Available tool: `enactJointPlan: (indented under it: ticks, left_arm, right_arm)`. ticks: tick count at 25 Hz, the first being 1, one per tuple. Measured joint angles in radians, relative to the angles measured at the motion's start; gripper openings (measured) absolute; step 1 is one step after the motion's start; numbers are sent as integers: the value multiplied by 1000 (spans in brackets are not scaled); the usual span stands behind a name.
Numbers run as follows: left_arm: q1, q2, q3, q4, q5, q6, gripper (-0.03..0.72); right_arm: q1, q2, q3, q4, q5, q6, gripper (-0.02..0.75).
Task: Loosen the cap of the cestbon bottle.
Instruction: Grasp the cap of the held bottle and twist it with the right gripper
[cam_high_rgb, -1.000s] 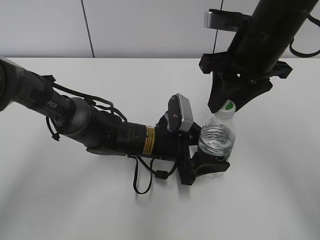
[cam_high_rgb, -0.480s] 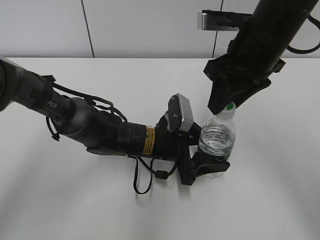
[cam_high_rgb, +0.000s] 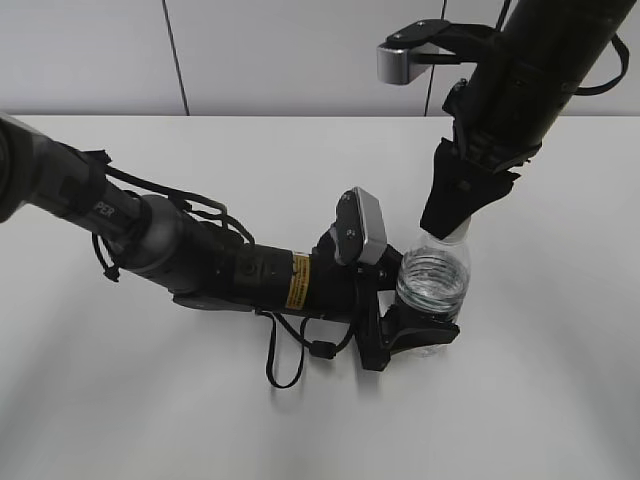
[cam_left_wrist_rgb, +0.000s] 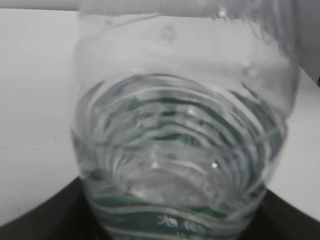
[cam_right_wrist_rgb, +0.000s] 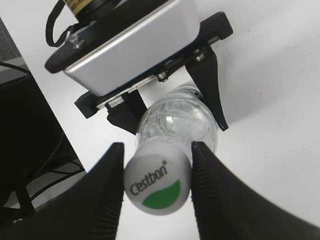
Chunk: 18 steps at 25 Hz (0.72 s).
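The cestbon bottle stands upright on the white table, clear and ribbed, with a dark green label. My left gripper is shut on its lower body; the left wrist view is filled by the bottle between the dark jaws. My right gripper comes down from above and is shut on the cap. The cap is white with a green mark, and the two black fingers press on its sides. In the exterior view the fingers hide most of the cap.
The white table spreads all round. The left arm lies low across the table from the left, with a cable loop beside it. A pale wall runs behind the table.
My right gripper has turned round the cap, and its wrist camera has swung to the left. The cap's green mark no longer shows in the exterior view. The left arm and the bottle stay put.
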Motion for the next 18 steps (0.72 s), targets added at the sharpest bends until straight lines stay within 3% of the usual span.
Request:
enactJointPlan:
  ticks: [2,4,6,8,14,18]
  left_arm:
    - [0,0,0,0,0,1,504]
    - [0,0,0,-1,0,0,504]
    - [0,0,0,-1,0,0,504]
    - [0,0,0,-1,0,0,504]
    - [0,0,0,-1,0,0,504]
    - [0,0,0,-1,1,0,504]
  right_arm:
    - [0,0,0,3,0,-4,327]
    - [0,0,0,5,-1,-5,422]
    - [0,-9,0,27,-1,23,568]
    - [0,-29,0,58,-1,108,633]
    - [0,-83,0,61,-1,619,652]
    - [0,-85,0,18,-1,939,612]
